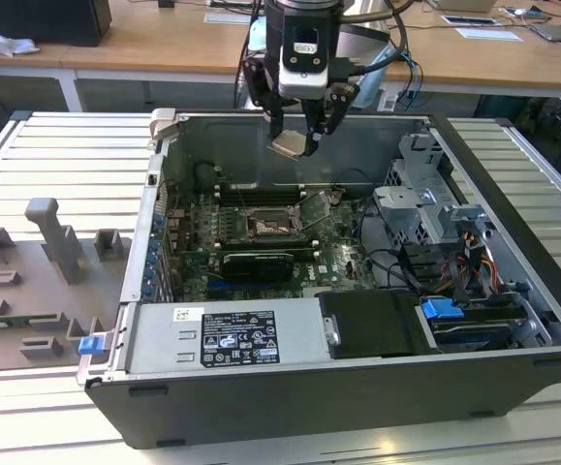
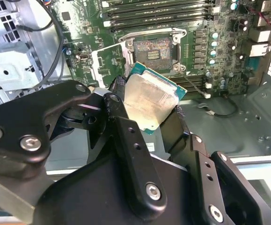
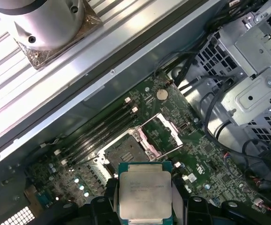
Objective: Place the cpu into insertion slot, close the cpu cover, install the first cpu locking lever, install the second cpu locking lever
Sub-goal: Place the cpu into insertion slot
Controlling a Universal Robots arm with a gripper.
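Note:
My gripper (image 1: 296, 139) hangs above the open computer case, shut on the cpu (image 1: 290, 146), which is tilted. In both wrist views the cpu (image 2: 149, 98) (image 3: 144, 190) shows its silver-grey top and green edge between the two black fingers (image 2: 118, 101). Below it on the motherboard lies the insertion slot (image 1: 264, 226) (image 2: 154, 50) (image 3: 122, 152), bare, with its dark centre showing. The cpu cover (image 1: 313, 207) (image 2: 108, 63) (image 3: 161, 133) stands swung open beside the slot. The cpu is well above the slot and touches nothing else.
A labelled power supply (image 1: 227, 334) lies along the case's near side. The metal drive cage (image 1: 425, 199) with cables sits at the exterior view's right. A long black card (image 1: 256, 263) and memory slots (image 2: 158, 9) flank the socket. A grey fixture plate (image 1: 47, 262) lies outside the case.

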